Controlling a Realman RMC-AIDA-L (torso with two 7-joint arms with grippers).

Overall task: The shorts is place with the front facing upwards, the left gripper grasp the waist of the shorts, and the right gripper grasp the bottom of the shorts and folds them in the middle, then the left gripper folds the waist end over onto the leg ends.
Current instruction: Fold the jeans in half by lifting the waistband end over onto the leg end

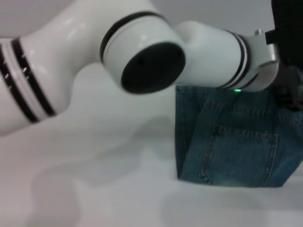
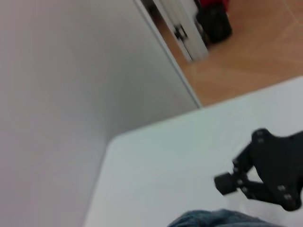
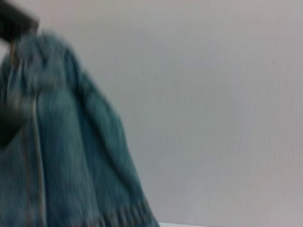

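Jaws in view; shorts [image 1: 236,142] on white table [image 1: 94,189] (wood floor [image 2: 246,56] beyond).

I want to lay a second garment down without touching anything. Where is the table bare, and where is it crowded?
Bare table lies on the robot's left of the shorts and along the near edge in front of them. It is crowded on the right: the left arm reaches across above the shorts, and the other arm's gripper holds them.

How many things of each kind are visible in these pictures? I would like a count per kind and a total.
Denim shorts: 1
White robot arms: 1, the left arm, reaching across the head view
Black grippers: 2, the left and the right one
White tables: 1
Total: 5
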